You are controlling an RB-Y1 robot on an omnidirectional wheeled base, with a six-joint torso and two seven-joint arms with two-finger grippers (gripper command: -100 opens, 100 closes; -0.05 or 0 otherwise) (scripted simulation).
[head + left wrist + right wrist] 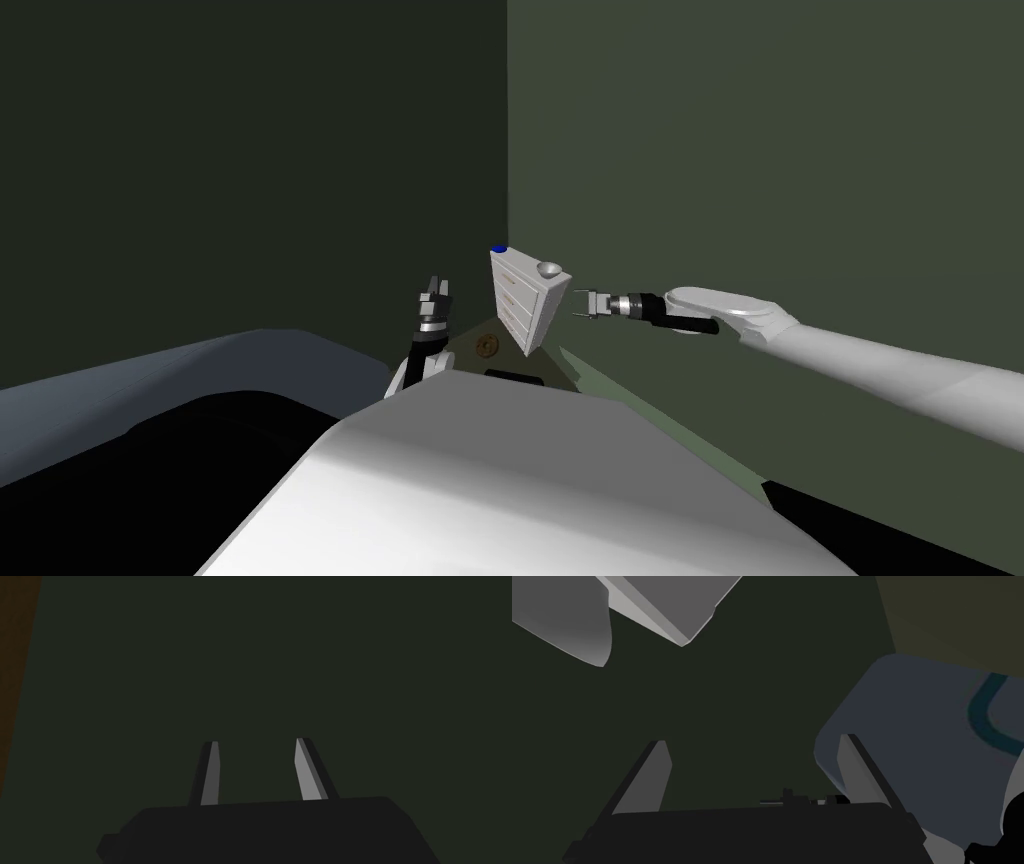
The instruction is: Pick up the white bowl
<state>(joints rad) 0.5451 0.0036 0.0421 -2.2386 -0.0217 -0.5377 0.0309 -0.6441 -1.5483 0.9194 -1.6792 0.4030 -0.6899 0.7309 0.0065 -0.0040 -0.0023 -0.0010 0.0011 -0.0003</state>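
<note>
- White bowl (548, 268): on top of the drawer chest (520, 300), near its edge.
- Right gripper (585, 303): open, beside the chest's side; a straight advance may strike the chest.
- Left gripper (434, 290): open, empty.

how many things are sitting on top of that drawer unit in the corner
2 on the drawer unit: the white bowl at the end of the top away from the room's corner, and a small blue thing at the end nearest it. Anything smaller might not show.

The bowl (548, 268) sits on the drawer chest (522, 300), between left claw (437, 284) and right claw (579, 304).
</note>
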